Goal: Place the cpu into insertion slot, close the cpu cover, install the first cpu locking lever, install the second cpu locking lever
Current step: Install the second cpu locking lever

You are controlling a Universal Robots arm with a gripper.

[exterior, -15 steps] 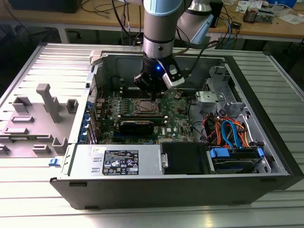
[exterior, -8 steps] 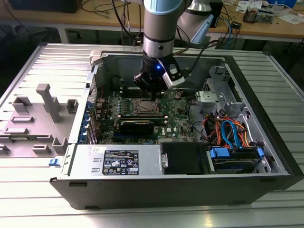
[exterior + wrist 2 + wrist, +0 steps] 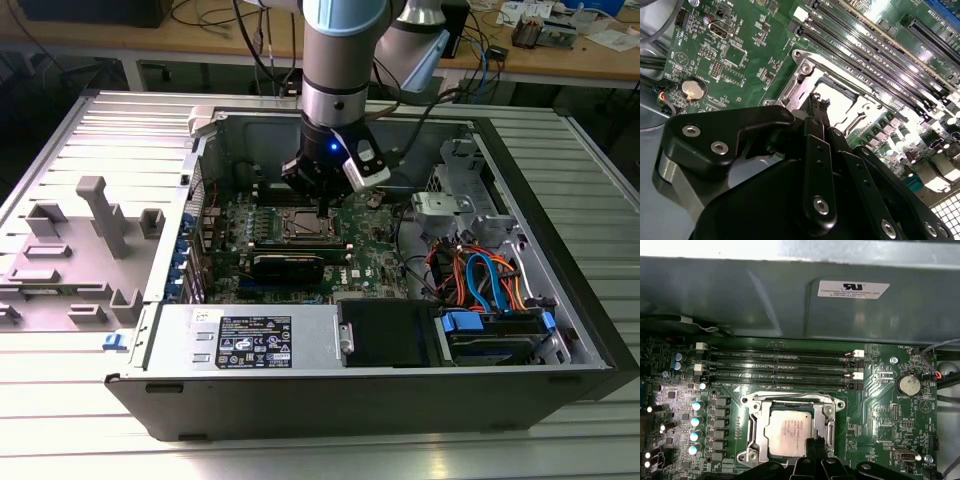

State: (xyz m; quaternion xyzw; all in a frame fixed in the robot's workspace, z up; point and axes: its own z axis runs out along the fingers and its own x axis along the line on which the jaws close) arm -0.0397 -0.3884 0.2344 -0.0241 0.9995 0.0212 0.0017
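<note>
A: Left first: grey plastic fixture blocks point(image 3: 95, 225) on the ribbed metal tabletop point(image 3: 330, 455), well apart from the work. Centre: green circuit board point(image 3: 385, 240) inside the open computer case point(image 3: 300, 390).

B: And the cpu?

A: The dull silver square cpu point(image 3: 788, 435) already sits in the dark, silver-rimmed insertion slot point(image 3: 756, 427), the thin silver cpu cover point(image 3: 828, 415) framing it. Black fingers point(image 3: 819, 112) pinched together, tips just above the socket edge, gripping nothing I can see.

B: Risk?

A: Tips slipping off the frame, scraping the chip or the nearby memory slots point(image 3: 780, 365).
</note>
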